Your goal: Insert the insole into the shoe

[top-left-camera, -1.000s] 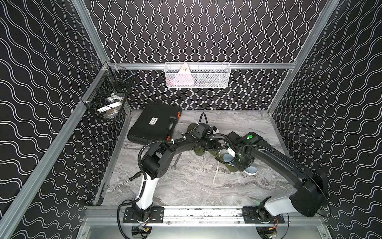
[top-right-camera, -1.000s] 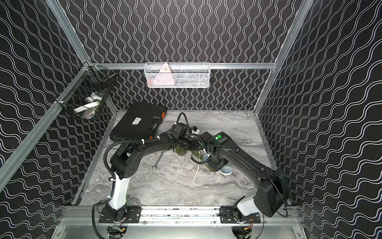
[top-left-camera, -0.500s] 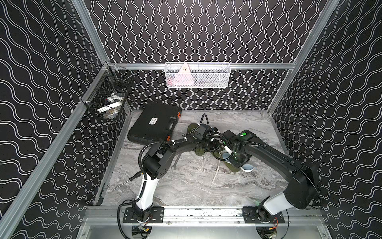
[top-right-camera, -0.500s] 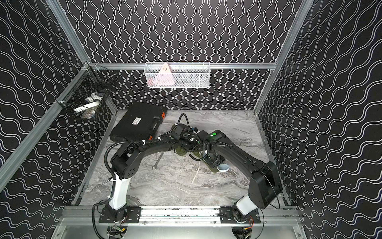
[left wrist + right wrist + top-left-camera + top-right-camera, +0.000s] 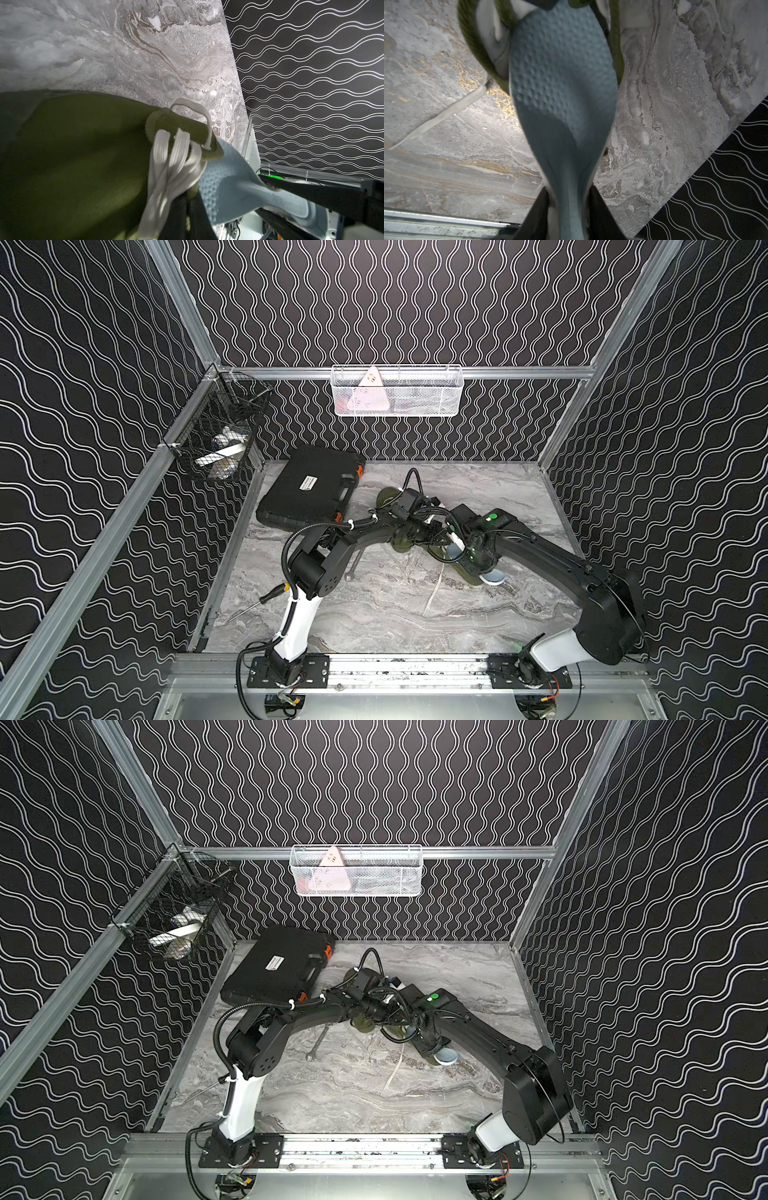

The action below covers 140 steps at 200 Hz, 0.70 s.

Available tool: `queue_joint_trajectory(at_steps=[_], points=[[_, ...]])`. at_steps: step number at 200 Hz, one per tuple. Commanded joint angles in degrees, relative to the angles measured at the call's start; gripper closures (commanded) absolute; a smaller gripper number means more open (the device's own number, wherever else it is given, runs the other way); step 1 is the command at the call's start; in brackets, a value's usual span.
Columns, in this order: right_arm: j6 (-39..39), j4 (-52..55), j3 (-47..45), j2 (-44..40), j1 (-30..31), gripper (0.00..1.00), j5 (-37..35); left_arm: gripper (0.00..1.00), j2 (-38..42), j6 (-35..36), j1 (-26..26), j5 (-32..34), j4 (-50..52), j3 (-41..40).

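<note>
Blue insole — heel pinched in right end effector, toe in shoe left end effector clamps

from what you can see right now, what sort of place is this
Probably an enclosed robot test cell: wave-patterned walls on an aluminium frame, a left arm and right arm bolted to a front rail, and a marble-look tabletop with a tool case.

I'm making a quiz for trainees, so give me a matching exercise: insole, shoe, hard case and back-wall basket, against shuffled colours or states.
1 insole
2 shoe
3 hard case
4 back-wall basket

A black, closed flat
B white mesh
C light blue, pinched in the right tool
D olive green, white laces

Pairs: 1-C, 2-D, 3-A, 4-B
</note>
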State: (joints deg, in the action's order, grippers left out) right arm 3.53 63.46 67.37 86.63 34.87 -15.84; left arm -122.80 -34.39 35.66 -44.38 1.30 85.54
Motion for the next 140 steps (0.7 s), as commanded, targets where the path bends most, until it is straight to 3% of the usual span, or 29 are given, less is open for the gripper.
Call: queue_joint_trajectory(at_steps=[1,60,140], points=[[3.45,-5.18,-1.46,-0.86,-0.02,0.68,-0.85,1.0,-0.48,1.76,-0.33,-5.55,-0.04,1.79],[8.08,-9.06,-5.28,-3.59,0.07,0.68,-1.08,1.0,-2.26,5.12,-1.3,-8.58,5.74,5.93],[10.83,-14.73,-6.33,-3.26,0.02,0.69,-2.32,1.0,-3.64,4.79,-1.8,-11.19,5.66,6.13]])
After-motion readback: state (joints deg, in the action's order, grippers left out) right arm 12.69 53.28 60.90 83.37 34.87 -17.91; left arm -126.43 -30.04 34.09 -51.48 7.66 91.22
